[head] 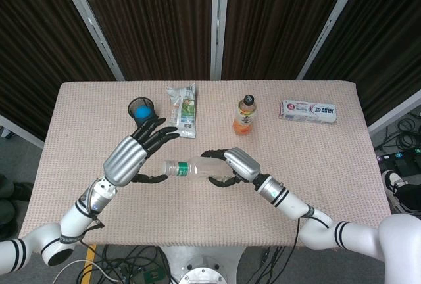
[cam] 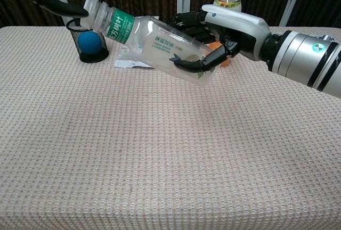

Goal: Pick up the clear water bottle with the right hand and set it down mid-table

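My right hand (head: 238,164) (cam: 224,33) grips the base end of the clear water bottle (head: 192,167) (cam: 154,41), which has a green label and no cap on its neck. The bottle lies nearly level in the air above mid-table, neck pointing toward my left side and tilted slightly up. My left hand (head: 135,154) hovers open just past the bottle's neck, fingers spread. In the chest view only a dark fingertip of the left hand (cam: 53,5) shows, close by the bottle's mouth.
At the back of the beige table (head: 329,185) stand a black mesh cup with a blue ball (head: 141,109) (cam: 89,42), a snack packet (head: 182,109), an orange drink bottle (head: 244,116) and a white pack (head: 308,110).
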Available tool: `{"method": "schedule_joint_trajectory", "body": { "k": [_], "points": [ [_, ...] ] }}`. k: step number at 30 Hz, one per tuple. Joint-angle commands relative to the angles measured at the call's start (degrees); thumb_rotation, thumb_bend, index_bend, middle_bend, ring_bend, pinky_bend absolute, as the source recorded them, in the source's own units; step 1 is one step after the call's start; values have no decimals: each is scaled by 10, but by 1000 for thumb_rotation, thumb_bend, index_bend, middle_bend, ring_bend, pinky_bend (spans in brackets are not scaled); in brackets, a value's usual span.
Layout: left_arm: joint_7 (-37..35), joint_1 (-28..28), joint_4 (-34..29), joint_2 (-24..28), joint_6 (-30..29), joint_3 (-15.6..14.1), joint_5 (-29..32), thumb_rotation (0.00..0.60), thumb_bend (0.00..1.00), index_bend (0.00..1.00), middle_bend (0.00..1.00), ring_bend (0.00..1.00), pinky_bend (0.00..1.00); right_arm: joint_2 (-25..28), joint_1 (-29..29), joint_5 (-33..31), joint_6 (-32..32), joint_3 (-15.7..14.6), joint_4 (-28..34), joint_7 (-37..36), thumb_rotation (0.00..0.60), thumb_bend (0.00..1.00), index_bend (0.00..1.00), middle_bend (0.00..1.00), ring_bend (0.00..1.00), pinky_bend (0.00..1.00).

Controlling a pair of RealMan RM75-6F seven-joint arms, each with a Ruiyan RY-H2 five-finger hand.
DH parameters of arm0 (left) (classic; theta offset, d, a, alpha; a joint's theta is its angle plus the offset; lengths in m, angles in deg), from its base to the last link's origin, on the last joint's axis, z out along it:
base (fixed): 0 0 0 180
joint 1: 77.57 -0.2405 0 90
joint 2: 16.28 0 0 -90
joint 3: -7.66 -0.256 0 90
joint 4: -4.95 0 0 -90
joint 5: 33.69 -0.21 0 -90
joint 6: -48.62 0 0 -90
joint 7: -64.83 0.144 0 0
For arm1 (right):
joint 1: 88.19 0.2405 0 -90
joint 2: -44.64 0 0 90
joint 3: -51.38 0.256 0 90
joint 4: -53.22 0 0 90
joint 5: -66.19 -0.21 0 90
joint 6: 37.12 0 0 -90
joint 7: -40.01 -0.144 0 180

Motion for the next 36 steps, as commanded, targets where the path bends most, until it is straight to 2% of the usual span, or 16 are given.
{"method": "schedule_joint_trajectory", "body": {
  "k": [1, 8, 14, 19, 26, 36],
  "points": [
    [0, -1, -1, 2, 0, -2, -1, 600, 0, 154, 131, 4, 45, 1, 0, -1, 2, 2, 0, -1, 600, 585, 706, 568, 480, 478],
    [-2, -3, 2, 1, 4, -7, 1, 600, 0, 160, 131, 4, 44, 5, -3, -1, 7, 2, 2, -2, 600, 586, 706, 568, 480, 478],
    [-19, -6, 17, -8, 6, -12, 6, 600, 8, 247, 131, 4, 45, 10, -5, -2, 9, 2, 3, -13, 600, 586, 706, 568, 481, 479],
    [-32, -3, 25, -9, 9, -13, 3, 600, 89, 309, 131, 4, 45, 10, -5, -1, 11, 3, 3, -15, 600, 586, 708, 570, 489, 482],
    [-36, 0, 27, -5, 12, -13, 1, 600, 203, 323, 131, 4, 45, 12, -5, 1, 11, 1, 3, -18, 600, 586, 710, 571, 490, 483],
    [-32, 3, 23, 1, 20, -17, -1, 600, 253, 331, 131, 4, 44, 14, -5, 0, 11, 3, 1, -22, 600, 587, 710, 571, 490, 483]
  ]
}}
